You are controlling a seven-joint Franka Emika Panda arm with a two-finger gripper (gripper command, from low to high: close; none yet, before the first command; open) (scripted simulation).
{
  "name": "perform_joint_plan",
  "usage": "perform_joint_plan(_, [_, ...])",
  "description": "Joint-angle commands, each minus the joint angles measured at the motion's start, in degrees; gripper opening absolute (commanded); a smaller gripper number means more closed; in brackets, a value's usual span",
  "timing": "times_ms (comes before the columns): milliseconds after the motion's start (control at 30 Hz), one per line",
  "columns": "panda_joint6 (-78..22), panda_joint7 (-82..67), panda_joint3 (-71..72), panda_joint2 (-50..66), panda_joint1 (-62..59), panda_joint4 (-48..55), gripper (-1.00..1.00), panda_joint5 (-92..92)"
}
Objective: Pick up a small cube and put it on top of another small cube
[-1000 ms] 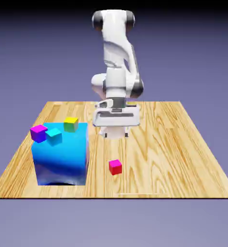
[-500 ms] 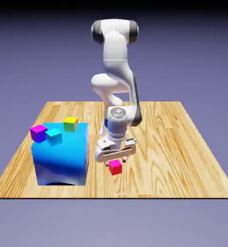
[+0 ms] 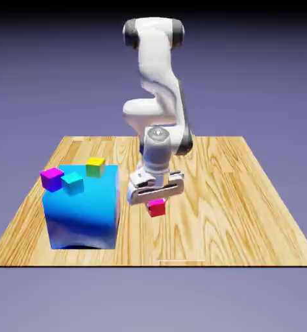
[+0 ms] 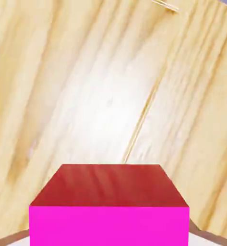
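The small cube (image 3: 157, 208), tiny and red with a pinkish-magenta face, hangs just above the wooden table (image 3: 246, 214), right of the big blue block (image 3: 81, 211). My gripper (image 3: 156, 202) is shut on it from above. In the hand view the small cube (image 4: 109, 206) fills the lower middle, a red face above a magenta one, and it hides the fingertips. Blurred wood grain lies beyond it. Three other small cubes sit on the blue block: purple-magenta (image 3: 52, 178), cyan (image 3: 72, 183) and yellow-green (image 3: 95, 166).
The blue block stands on the table toward the exterior view's left, its top a little higher than the held cube. The table's near edge (image 3: 182, 264) runs below the gripper.
The gripper came down from high over the table onto the red cube, shut on it, and has lifted it slightly off the wood.
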Motion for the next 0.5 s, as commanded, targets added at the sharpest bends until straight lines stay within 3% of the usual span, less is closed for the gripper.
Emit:
perform_joint_plan(0, [-2.5, -2.1, -1.6, -2.0, 0.4, 0.8, -1.0, -0.8])
perform_joint_plan(467, [-36.6, -34.9, -23.3, -29.3, 4.3, 11.9, -1.0, -15.3])
